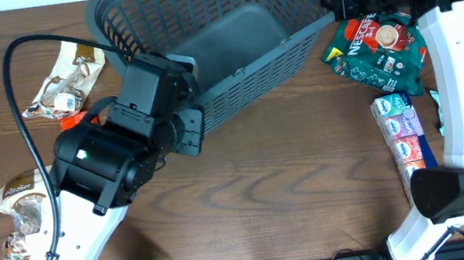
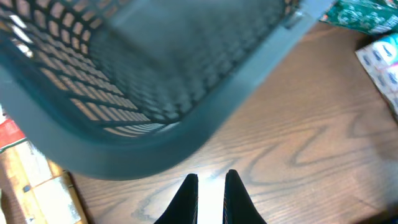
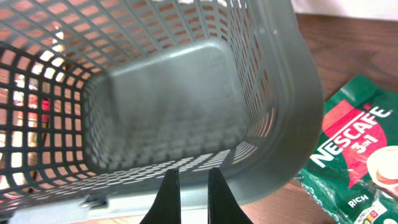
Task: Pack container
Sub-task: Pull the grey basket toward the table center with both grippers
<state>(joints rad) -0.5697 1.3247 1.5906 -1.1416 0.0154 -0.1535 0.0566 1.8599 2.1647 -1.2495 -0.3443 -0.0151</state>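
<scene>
The wooden table (image 1: 293,185) carries the container (image 1: 229,36), a Nescafé bag (image 1: 379,52) and snack packets (image 1: 64,80).
</scene>
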